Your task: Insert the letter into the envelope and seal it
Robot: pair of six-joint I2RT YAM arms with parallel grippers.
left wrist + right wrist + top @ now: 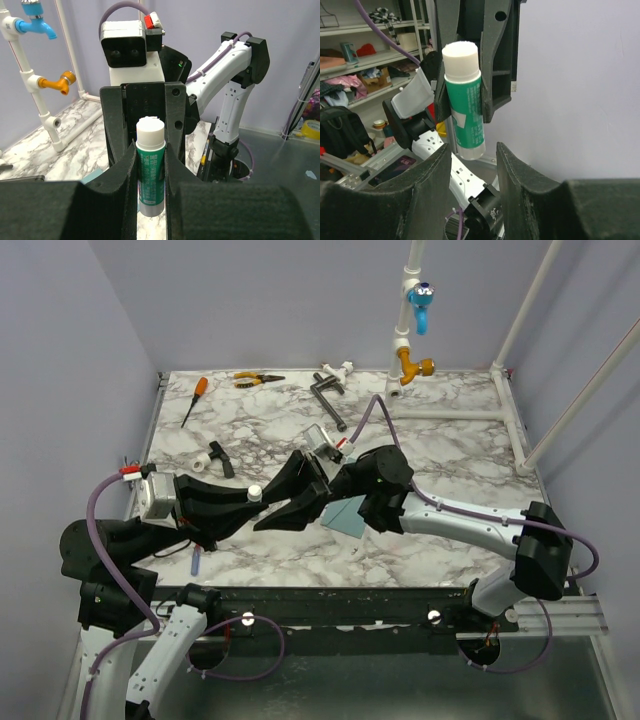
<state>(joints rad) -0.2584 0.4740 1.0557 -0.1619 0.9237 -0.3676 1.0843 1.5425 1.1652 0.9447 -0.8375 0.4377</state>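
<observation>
My left gripper (151, 150) is shut on a green glue stick (150, 170) with a white cap, held upright between its black pads. My right gripper (470, 160) faces it with jaws open. Its fingers (432, 172) stand either side of the stick's grey lower end (470, 147) and a gap shows on both sides. In the top view both grippers meet over the table's middle, the left gripper (261, 498) and the right gripper (335, 480). The teal-blue envelope (345, 517) lies flat on the marble under the right arm, partly covered.
An orange-handled screwdriver (197, 395), yellow pliers (255, 380) and a grey metal tool (328, 400) lie at the table's back. A white pipe frame with a blue tap (422, 305) and a brass tap (418, 368) stands at the back right. White fittings (210, 455) lie at the left.
</observation>
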